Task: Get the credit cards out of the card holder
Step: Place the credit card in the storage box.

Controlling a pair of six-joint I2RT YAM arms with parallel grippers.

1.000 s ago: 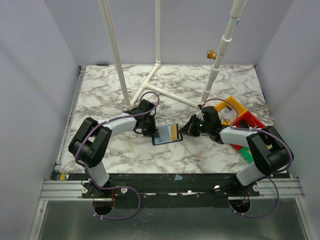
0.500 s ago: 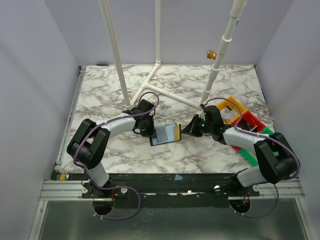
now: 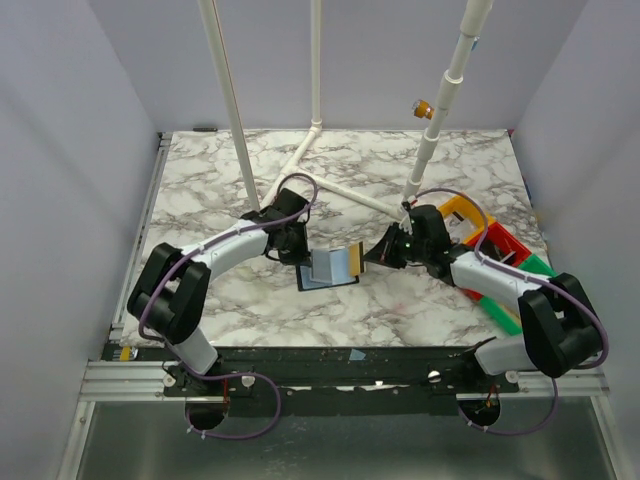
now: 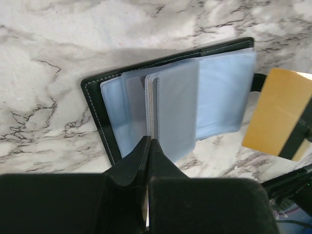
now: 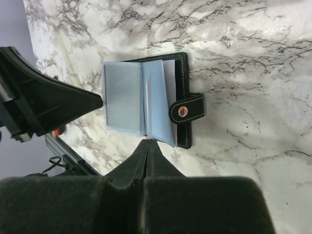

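Lying open on the marble-patterned desk (image 3: 215,190), the card holder (image 4: 92,102) sits directly ahead of your left gripper (image 4: 148,145). This gripper's fingers (image 4: 127,170) are pressed together on the near edge of one pale blue-grey leaf. Your right gripper (image 5: 147,141) faces the holder from the opposite side, its fingers closed on a tan card (image 4: 275,114). That card is outside the sleeves, tilted, just beyond the holder's open edge as seen from the left gripper.

The holder is a flat black cover with pale stitching along its rim. Fanned inside it are several translucent blue-grey plastic leaves, smooth and slightly glossy, with rounded corners. From the right gripper you see a short black tab (image 5: 187,109) projecting from the cover's edge, carrying a small round snap (image 5: 182,111). The tan card is a thin, matte rectangle with a black stripe along it, smaller than the cover. Whether the leaves hold further cards cannot be told.
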